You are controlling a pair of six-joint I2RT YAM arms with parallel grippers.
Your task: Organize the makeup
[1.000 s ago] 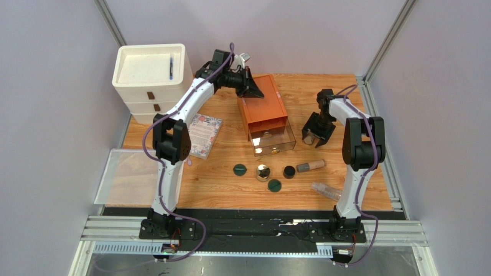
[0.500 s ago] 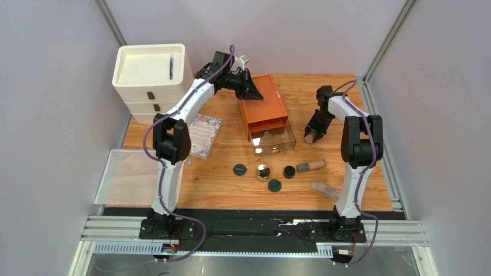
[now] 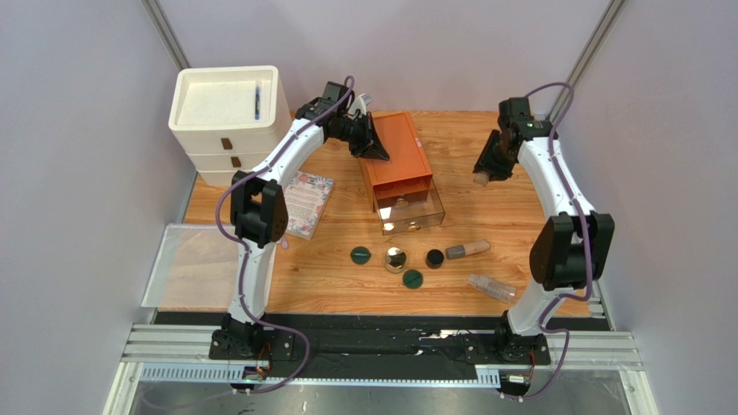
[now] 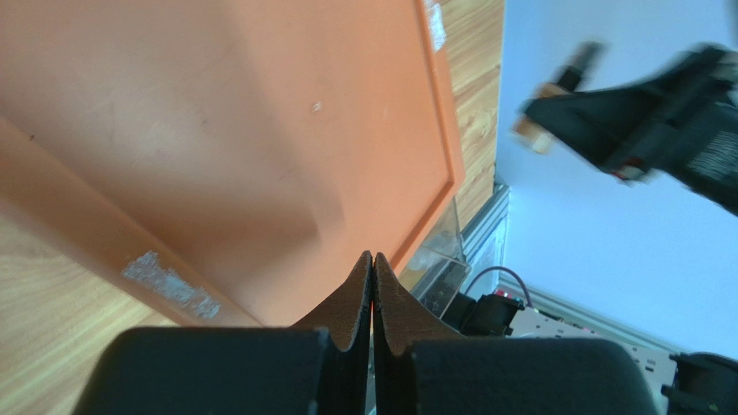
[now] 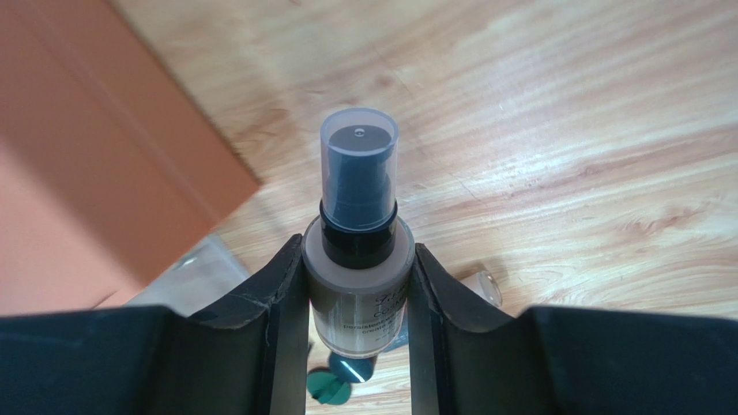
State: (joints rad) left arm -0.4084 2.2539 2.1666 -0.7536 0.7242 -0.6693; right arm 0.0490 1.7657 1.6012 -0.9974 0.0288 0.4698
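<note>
My right gripper [image 3: 487,166] is shut on a beige tube with a dark pump cap [image 5: 359,275] and holds it in the air to the right of the orange-brown drawer box [image 3: 394,154]. My left gripper [image 3: 378,147] is shut and empty, its tips [image 4: 372,259] just above the box's top. On the table in front lie two dark green compacts [image 3: 360,255] [image 3: 412,279], a gold-rimmed compact [image 3: 396,258], a black jar [image 3: 434,258], a second beige tube [image 3: 466,250] and a clear bottle [image 3: 489,287].
The box's clear lower drawer [image 3: 412,213] stands pulled open toward the front. A white drawer unit [image 3: 227,112] stands at the back left, a floral notebook [image 3: 305,204] beside it, and a clear tray [image 3: 184,264] at the left edge.
My right gripper closed on the beige tube at the right of the box, lifted it off the table and carried it toward the back. My left gripper came down a little above the box.
</note>
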